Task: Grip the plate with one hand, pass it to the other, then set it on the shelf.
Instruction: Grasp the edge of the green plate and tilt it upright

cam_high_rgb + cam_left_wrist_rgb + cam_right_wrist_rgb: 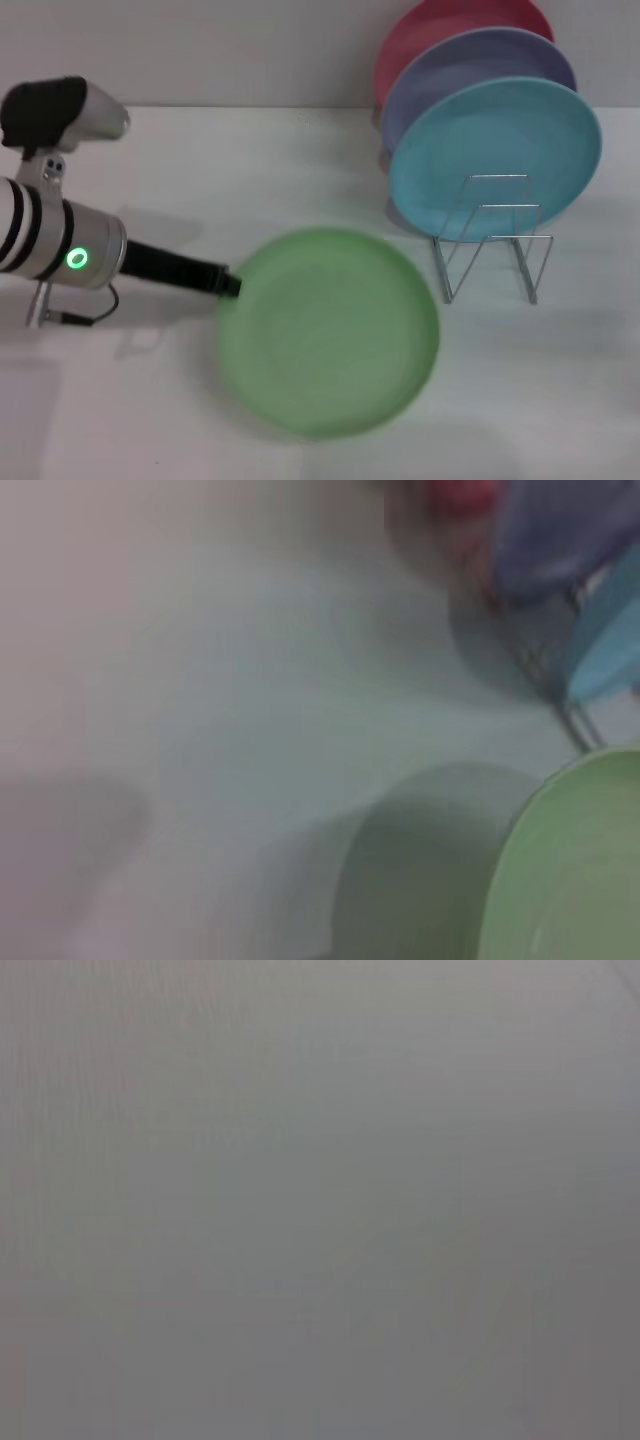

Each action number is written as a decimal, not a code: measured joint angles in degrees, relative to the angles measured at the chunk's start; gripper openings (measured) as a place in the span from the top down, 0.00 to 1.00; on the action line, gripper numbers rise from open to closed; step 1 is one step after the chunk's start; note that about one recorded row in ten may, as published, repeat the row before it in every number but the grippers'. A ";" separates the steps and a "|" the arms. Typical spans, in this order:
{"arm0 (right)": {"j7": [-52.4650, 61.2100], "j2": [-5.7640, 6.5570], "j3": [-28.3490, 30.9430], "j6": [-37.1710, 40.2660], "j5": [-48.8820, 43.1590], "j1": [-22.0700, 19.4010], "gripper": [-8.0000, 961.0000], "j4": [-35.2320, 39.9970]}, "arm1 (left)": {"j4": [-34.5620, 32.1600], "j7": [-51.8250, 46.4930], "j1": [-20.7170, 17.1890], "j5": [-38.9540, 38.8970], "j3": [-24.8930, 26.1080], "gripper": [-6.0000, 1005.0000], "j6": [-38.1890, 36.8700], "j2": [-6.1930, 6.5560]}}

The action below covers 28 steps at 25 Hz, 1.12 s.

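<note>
The light green plate point(328, 332) is in the middle of the head view, held level a little above the white table; its shadow lies on the table beneath it in the left wrist view, where the plate point(570, 870) fills one corner. My left gripper point(232, 284) is shut on the plate's left rim, its black fingers reaching in from the left. The silver wire shelf point(492, 250) stands to the right and behind the plate, with its front loops free. My right gripper is out of view; the right wrist view shows only a plain grey surface.
On the shelf's rear slots stand a turquoise plate point(495, 155), a lavender plate point(470, 70) and a red plate point(440, 25), one behind the other. They also show in the left wrist view: turquoise point(610, 650), lavender point(560, 540). The white table point(300, 160) spreads around.
</note>
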<state>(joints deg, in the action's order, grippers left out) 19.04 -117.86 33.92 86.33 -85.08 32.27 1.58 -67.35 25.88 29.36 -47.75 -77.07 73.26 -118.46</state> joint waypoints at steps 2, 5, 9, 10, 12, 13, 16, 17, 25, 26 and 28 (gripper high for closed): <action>0.04 -0.09 0.00 0.08 0.00 -0.01 0.26 -0.01 | -0.32 0.68 -0.61 -1.13 -0.02 0.96 -3.05 0.01; 0.05 -0.17 0.00 0.36 0.00 -0.02 0.26 -0.02 | -0.37 3.01 -1.86 -4.23 0.38 0.96 -9.27 0.09; 0.05 -0.20 -0.13 0.51 0.00 -0.03 0.26 -0.09 | -0.46 7.20 -4.39 -8.55 0.54 0.96 -19.36 0.15; 0.05 -0.23 -0.40 0.51 0.00 -0.04 0.26 -0.09 | -0.51 8.48 -5.24 -9.38 0.43 0.96 -22.81 0.11; 0.04 -0.31 -1.06 0.51 0.00 -0.13 0.26 -0.09 | -0.54 11.24 -7.03 -10.84 -0.22 0.96 -29.92 0.05; 0.04 -0.40 -1.57 0.52 0.00 -0.20 0.26 -0.09 | -0.50 12.76 -7.89 -11.64 -0.77 0.95 -33.59 0.04; 0.04 -0.72 -2.19 0.57 0.00 -0.31 0.26 -0.09 | -0.14 17.02 -9.99 -13.38 -3.14 0.95 -42.44 0.12; 0.04 -0.83 -2.21 0.56 0.00 -0.33 0.26 -0.10 | -0.10 18.09 -10.27 -13.50 -3.60 0.95 -44.09 0.15; -0.48 -0.90 -2.60 -0.98 -0.02 -0.42 0.26 -1.39 | -0.20 25.11 -11.71 -10.55 -9.66 0.96 -61.01 0.32; -0.48 -0.90 -2.60 -0.98 -0.02 -0.42 0.26 -1.39 | -0.31 25.31 -12.05 -9.16 -10.93 0.96 -64.13 0.34; -0.51 -0.94 -3.37 -1.34 -0.05 -0.52 0.26 -1.57 | -0.42 25.41 -12.81 -5.75 -14.27 0.96 -70.82 0.36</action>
<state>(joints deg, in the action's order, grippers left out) 18.53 -118.80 30.56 84.99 -85.13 31.76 0.01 -67.77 51.29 16.56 -53.50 -91.34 2.44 -118.10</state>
